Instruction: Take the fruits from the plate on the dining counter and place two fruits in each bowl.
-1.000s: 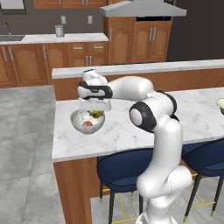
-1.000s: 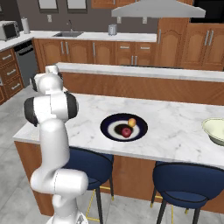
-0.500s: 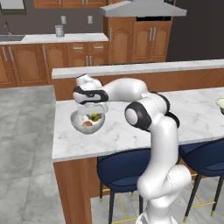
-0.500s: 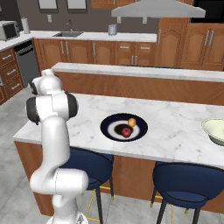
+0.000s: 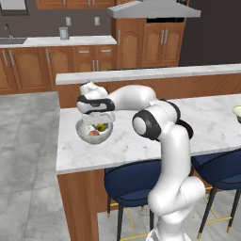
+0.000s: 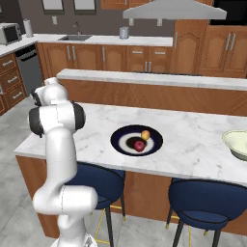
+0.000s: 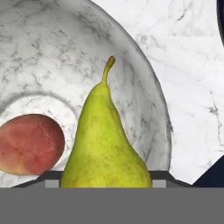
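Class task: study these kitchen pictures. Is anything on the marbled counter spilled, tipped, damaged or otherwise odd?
Nothing stands out. The deep grey speckled bowl sits upright on the white-grey marbled counter, holding a peach-coloured fruit and a yellow-green pear. The red fruit and orange fruit lie on the dark navy plate. No spills show.

Two blue stools (image 6: 207, 200) are tucking under the near edge; a microwave (image 6: 9, 34) is sitting far left; a range hood (image 6: 173, 9) is hanging far back.

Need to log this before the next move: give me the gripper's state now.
Gripper: shut on the pear, held over the grey bowl beside the peach lying in it.
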